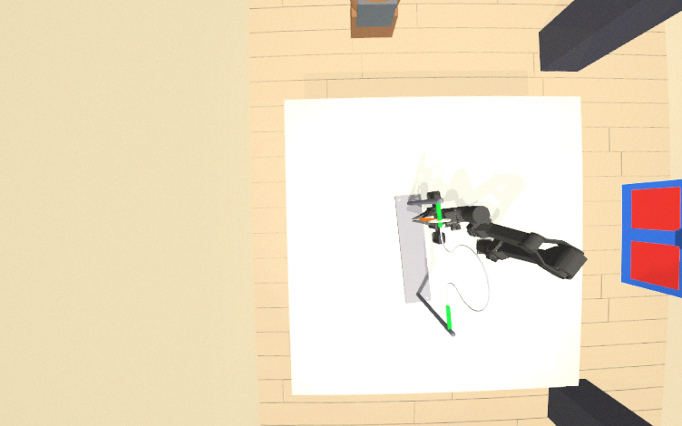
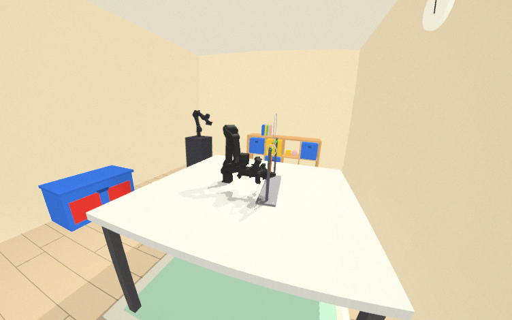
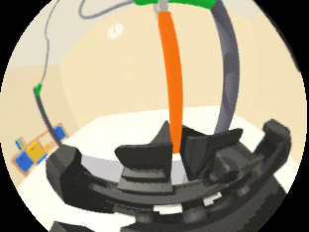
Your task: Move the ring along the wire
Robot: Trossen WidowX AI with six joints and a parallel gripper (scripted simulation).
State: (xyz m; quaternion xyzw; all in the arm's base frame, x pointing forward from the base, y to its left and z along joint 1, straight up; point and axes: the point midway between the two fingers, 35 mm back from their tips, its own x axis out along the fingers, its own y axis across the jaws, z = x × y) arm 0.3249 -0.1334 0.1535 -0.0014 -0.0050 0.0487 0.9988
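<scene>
My gripper is shut on the orange handle near its lower end. The handle stands roughly upright. The pale ring is around the green part beside the near post, toward that part's inner end. Whether the ring touches it is unclear. The thin grey wire winds to the other green part beside the far post.
Both posts rise from a grey base plate on the white table. The arm reaches in beneath the wire's height. The wire's loops rise well above the gripper in the exterior view.
</scene>
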